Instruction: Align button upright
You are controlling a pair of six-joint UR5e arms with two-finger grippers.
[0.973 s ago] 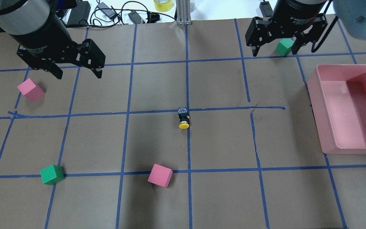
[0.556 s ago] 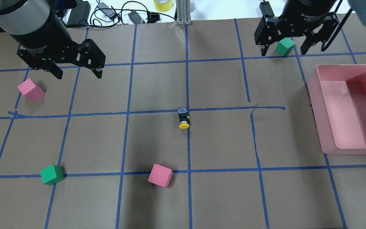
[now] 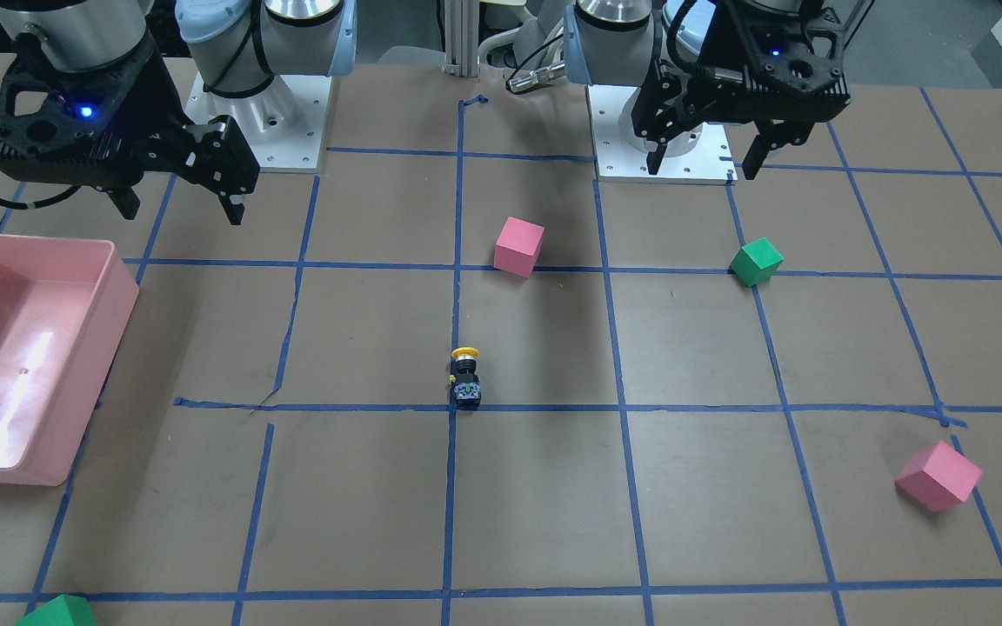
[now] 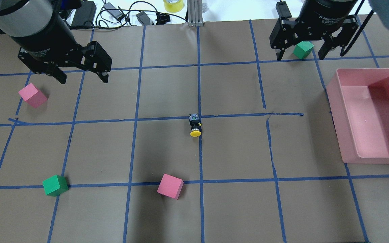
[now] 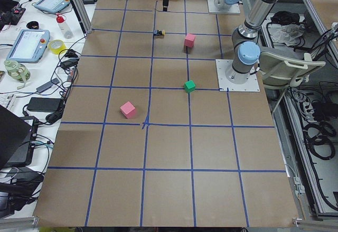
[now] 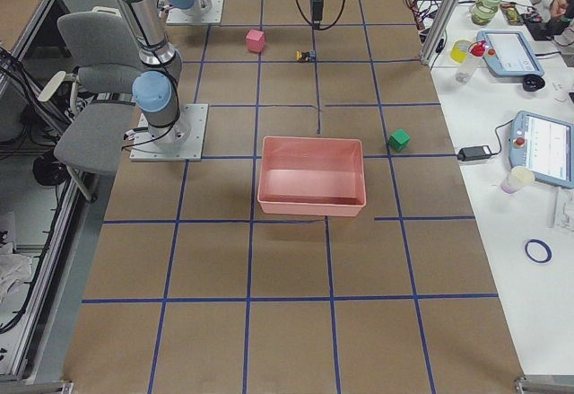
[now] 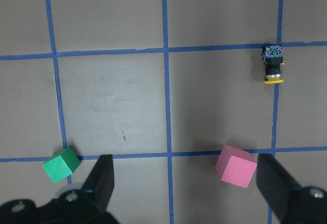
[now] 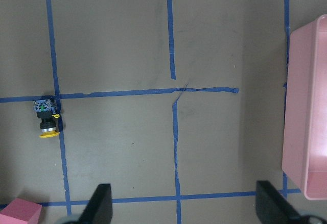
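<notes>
Well away from the button (image 4: 195, 125), still on its side, right gripper (image 4: 301, 54) edged slightly farther off; left gripper (image 4: 83, 80) idle; both claws apart, empty; righting not started.

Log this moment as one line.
button: lying on side, untouched | left pincer: open, raised | right pincer: open, raised

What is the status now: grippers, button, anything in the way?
Both open, raised, empty: left gripper, right gripper. Button lying on its side, yellow cap toward the robot. Nothing around it; nearest pink cube stands apart.
</notes>
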